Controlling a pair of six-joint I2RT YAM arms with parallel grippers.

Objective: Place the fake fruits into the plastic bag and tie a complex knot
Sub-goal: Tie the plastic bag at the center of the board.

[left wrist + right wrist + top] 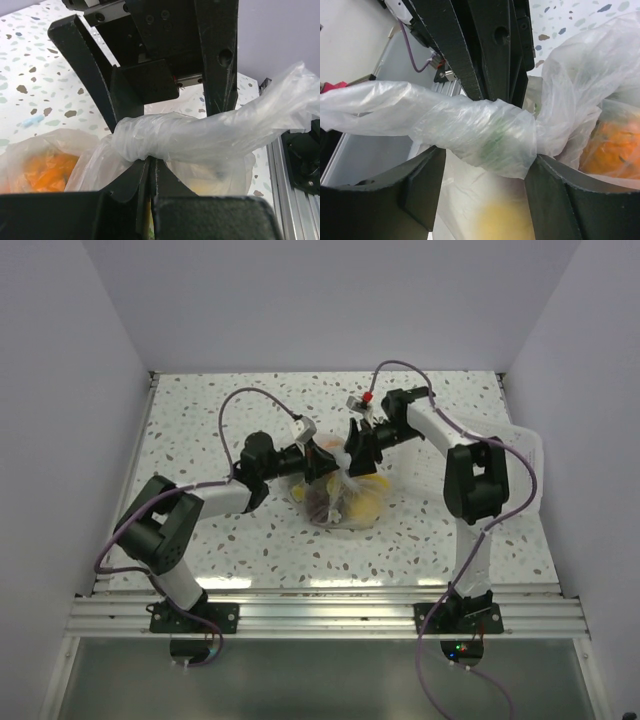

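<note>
The plastic bag (pixel 345 505) lies at mid-table with the fake fruits inside: a yellow one (pixel 367 500) and a dark reddish one (pixel 320 502). Its neck is twisted into a whitish knot (pixel 343 462) between both grippers. My left gripper (pixel 151 162) is shut, pinching a strip of bag film just under the wrapped neck (pixel 165 135). An orange fruit (pixel 47 172) shows through the plastic. My right gripper (pixel 485 170) is open, with its fingers (pixel 420 185) either side of the wrapped neck (pixel 490 132), and the right one touches the wrap. Orange (pixel 615 150) and yellow (pixel 500 225) fruits lie below.
A white slotted tray (pixel 525 465) sits at the right edge of the table beside the right arm. An aluminium rail (pixel 330 615) runs along the near edge. Grey walls close in the table on the left, right and back.
</note>
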